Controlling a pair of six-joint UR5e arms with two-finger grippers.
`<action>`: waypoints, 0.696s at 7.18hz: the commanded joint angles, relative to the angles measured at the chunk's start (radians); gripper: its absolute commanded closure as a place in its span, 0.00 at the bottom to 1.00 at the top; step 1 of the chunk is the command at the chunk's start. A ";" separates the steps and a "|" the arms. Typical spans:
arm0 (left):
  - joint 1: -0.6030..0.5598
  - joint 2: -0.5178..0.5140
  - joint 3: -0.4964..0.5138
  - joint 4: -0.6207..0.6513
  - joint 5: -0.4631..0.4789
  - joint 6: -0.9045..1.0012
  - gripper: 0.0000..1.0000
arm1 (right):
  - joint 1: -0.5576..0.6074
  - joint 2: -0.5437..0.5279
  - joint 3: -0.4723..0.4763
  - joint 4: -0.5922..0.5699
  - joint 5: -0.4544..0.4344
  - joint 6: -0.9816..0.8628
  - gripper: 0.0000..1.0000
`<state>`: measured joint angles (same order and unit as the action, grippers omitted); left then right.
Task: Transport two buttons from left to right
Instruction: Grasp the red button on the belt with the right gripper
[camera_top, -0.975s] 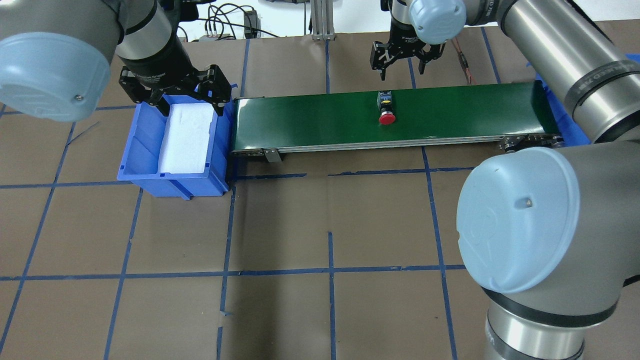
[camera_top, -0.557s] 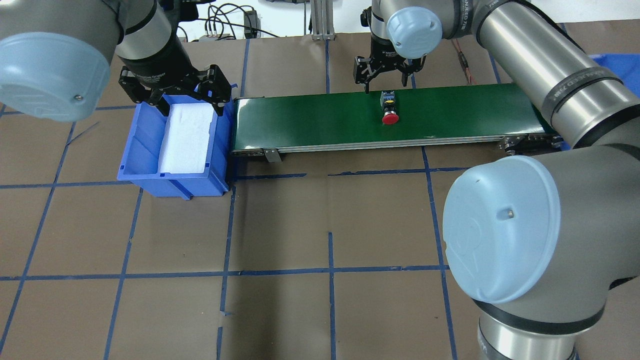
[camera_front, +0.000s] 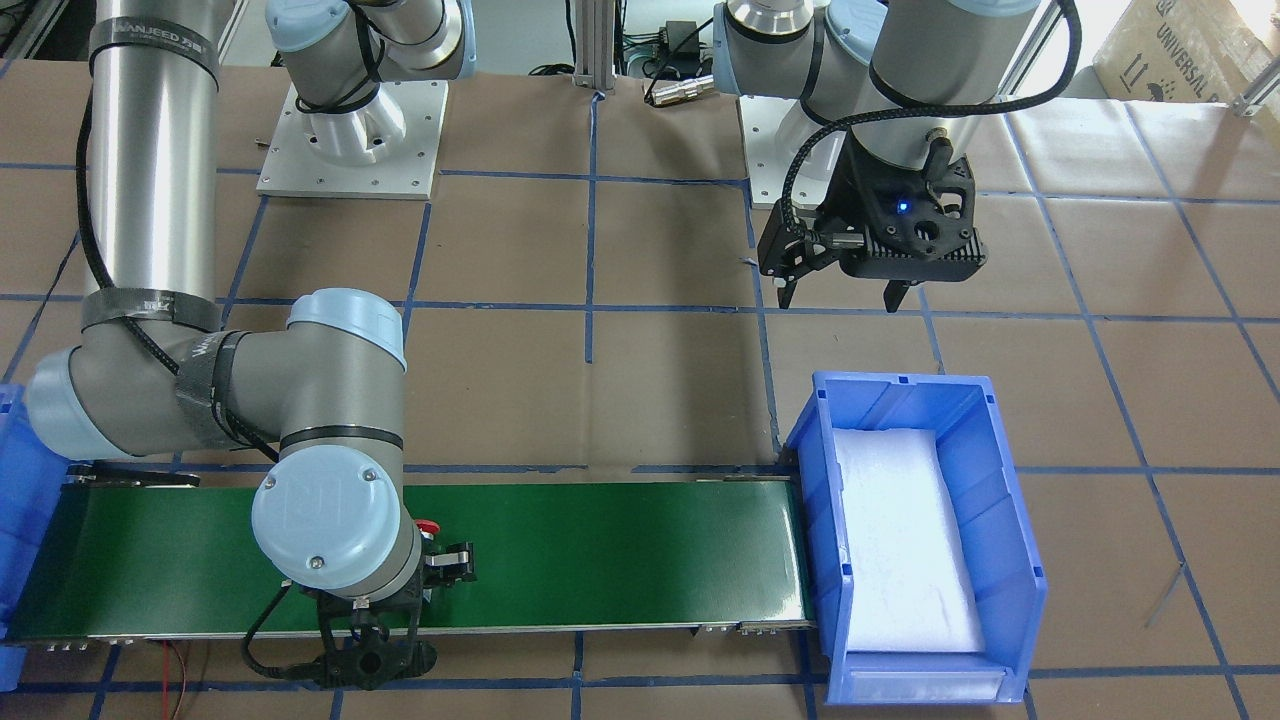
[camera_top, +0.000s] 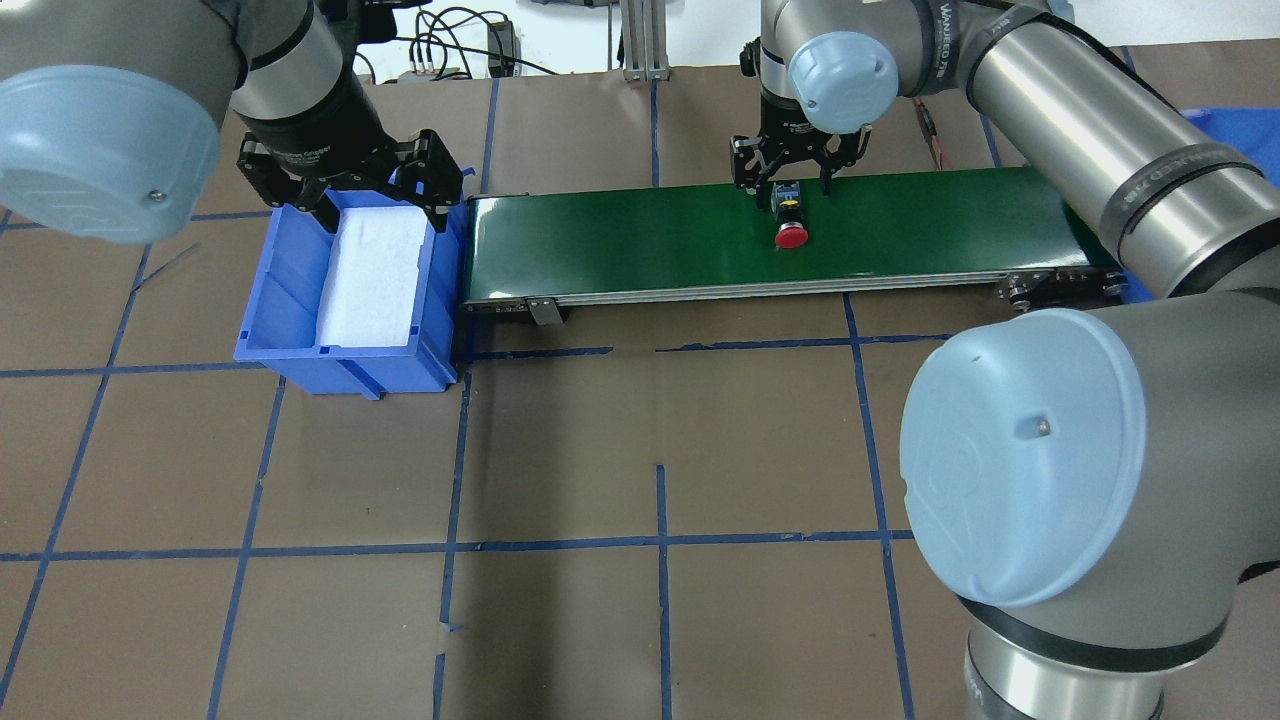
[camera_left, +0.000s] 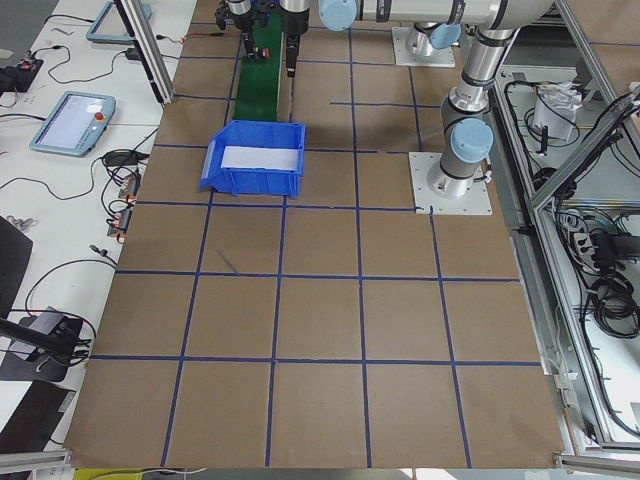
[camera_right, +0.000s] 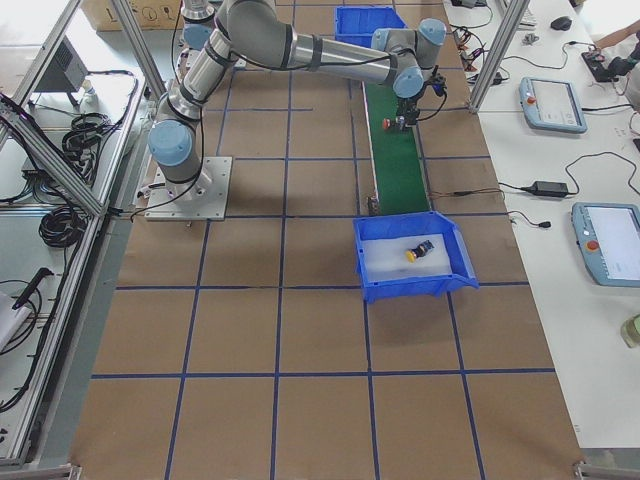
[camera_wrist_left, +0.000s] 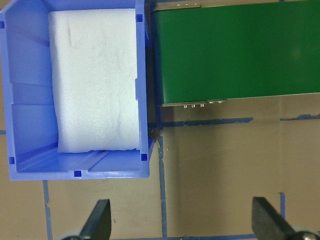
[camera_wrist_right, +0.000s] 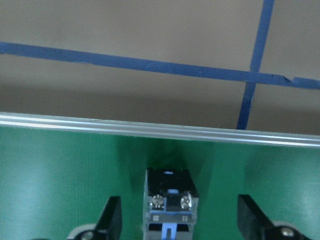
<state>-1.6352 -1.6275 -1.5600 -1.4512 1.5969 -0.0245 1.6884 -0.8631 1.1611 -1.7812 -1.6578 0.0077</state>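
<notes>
Now: one red button (camera_top: 790, 222) within spread right hand (camera_top: 791, 192); one yellow button (camera_right: 418, 251) in bin (camera_right: 415, 289); left hand (camera_front: 838, 299) spread.

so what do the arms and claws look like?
Both arms are silver-grey tubes with pale-blue joint caps. The right arm carries a black band lettered WANJEED and a taped black cable; the left arm has a black cable. The left claw and right claw are black, two-fingered; a blue light glows above the left one.

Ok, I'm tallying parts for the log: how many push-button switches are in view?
2. The red-capped push-button switch lies on the green conveyor belt, between the fingers of the right gripper; the yellow-capped switch lies on white foam in the blue plastic bin at the robot's right.
</notes>
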 joint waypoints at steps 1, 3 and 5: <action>0.000 0.000 0.000 0.000 0.000 0.000 0.00 | -0.033 -0.011 0.000 0.005 -0.004 0.006 0.81; 0.000 0.000 0.000 0.000 -0.002 0.000 0.00 | -0.051 -0.078 0.000 0.063 -0.010 0.011 0.92; 0.000 0.000 0.000 0.000 -0.002 0.000 0.00 | -0.166 -0.121 -0.012 0.086 -0.010 -0.068 0.93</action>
<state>-1.6352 -1.6276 -1.5600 -1.4511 1.5956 -0.0246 1.5935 -0.9556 1.1532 -1.7129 -1.6688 -0.0075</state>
